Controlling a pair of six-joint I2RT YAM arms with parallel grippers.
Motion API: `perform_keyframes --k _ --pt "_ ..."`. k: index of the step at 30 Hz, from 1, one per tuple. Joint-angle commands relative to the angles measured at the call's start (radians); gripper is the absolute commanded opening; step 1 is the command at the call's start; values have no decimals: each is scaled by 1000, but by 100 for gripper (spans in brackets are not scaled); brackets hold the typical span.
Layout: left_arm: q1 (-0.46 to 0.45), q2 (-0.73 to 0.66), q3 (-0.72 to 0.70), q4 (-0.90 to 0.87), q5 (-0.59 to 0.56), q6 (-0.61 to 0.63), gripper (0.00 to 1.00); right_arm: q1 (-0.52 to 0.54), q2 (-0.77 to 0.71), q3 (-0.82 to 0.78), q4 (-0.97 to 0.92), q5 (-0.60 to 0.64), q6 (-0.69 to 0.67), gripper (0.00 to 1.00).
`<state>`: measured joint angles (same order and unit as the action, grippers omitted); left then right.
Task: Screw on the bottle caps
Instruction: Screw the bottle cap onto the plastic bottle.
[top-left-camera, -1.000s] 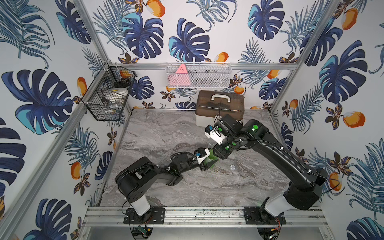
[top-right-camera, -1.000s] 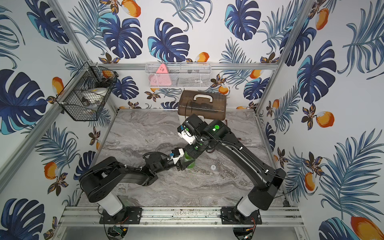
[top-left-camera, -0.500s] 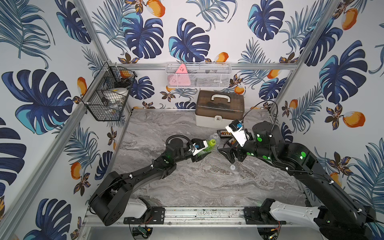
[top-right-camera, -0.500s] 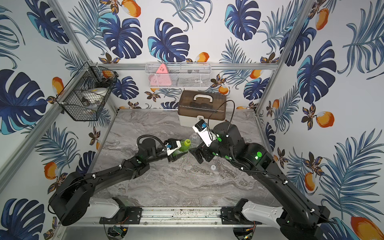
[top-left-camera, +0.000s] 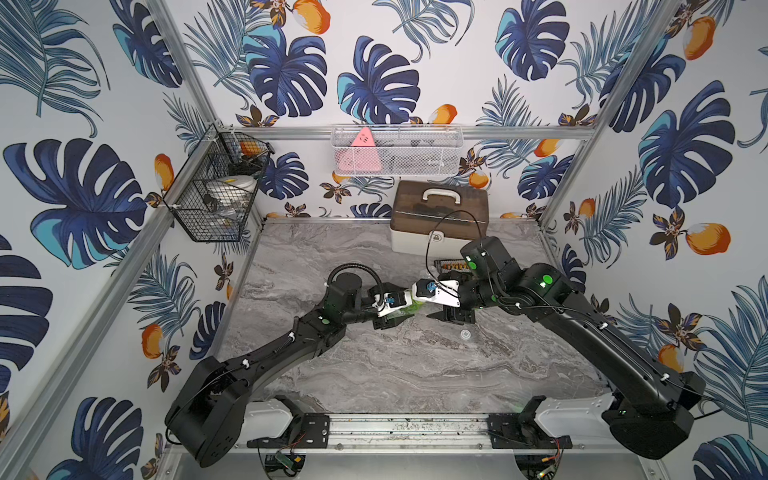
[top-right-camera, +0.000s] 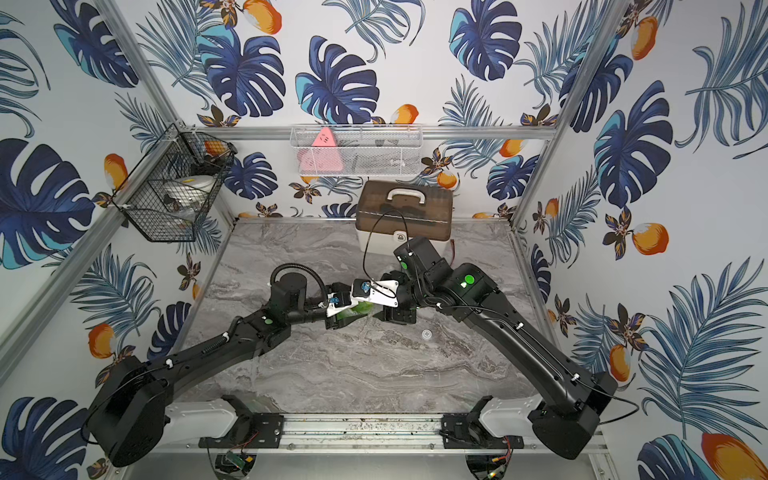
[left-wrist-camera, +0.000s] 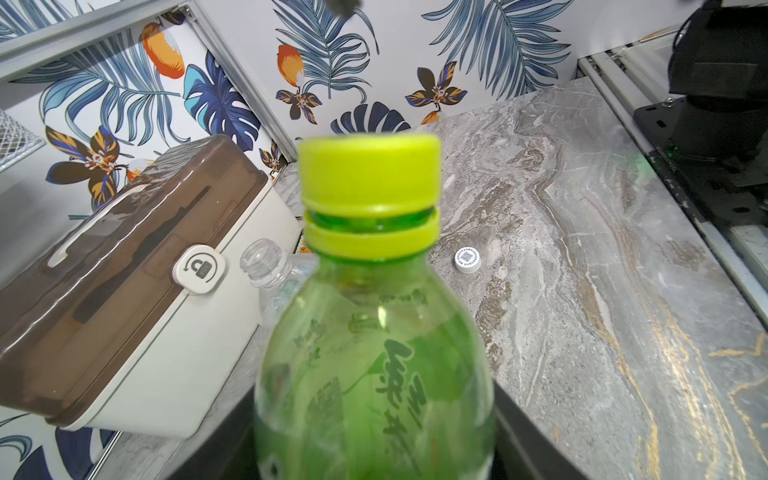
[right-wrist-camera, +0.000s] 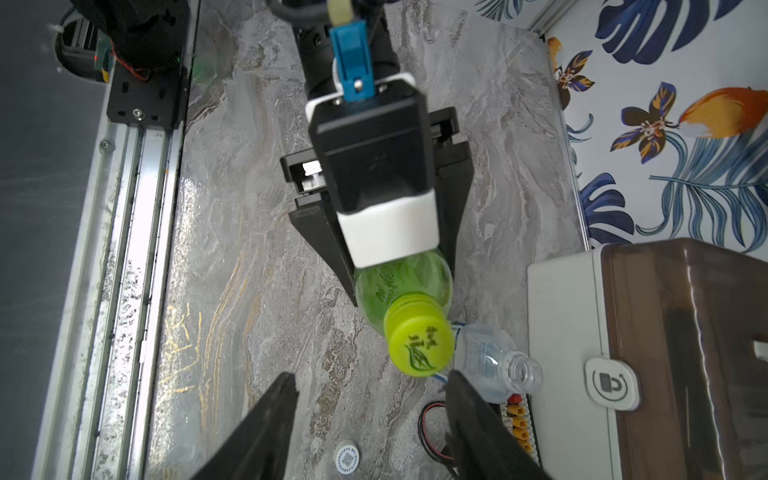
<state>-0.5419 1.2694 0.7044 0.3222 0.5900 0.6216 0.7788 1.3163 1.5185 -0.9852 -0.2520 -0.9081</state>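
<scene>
The left fingers (right-wrist-camera: 324, 243) clamp the green bottle (left-wrist-camera: 374, 353) by its body, the grip mostly covered by the wrist camera (right-wrist-camera: 374, 166). Its yellow-green cap (right-wrist-camera: 419, 343) sits on the neck, a slit of green showing above the ring; how tight it is cannot be told. The right fingers (right-wrist-camera: 266, 428) stand wide apart and empty, just short of that cap. The clear bottle (right-wrist-camera: 490, 359) stands open-necked on the worktop (right-wrist-camera: 232, 291) beside the box (right-wrist-camera: 644, 332), partly hidden behind the green one. The white cap (top-left-camera: 465, 333) lies alone. In both top views the green bottle is a sliver.
</scene>
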Motion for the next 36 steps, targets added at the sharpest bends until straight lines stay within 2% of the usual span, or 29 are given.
perform_keyframes --k 1,9,26,32,36 --pt "0 -7 3 -2 66 29 66 -15 2 7 6 -29 -98 61" --pt "1 -1 16 -21 79 41 65 -16 3 -24 74 -44 -94 58" --pt "1 11 15 10 83 29 65 -15 42 -50 86 -9 -115 34" --pt "2 8 9 35 84 15 65 -15 41 -76 118 19 -89 31" --pt "1 -1 -12 97 53 -3 65 -15 47 -75 141 35 2 29"
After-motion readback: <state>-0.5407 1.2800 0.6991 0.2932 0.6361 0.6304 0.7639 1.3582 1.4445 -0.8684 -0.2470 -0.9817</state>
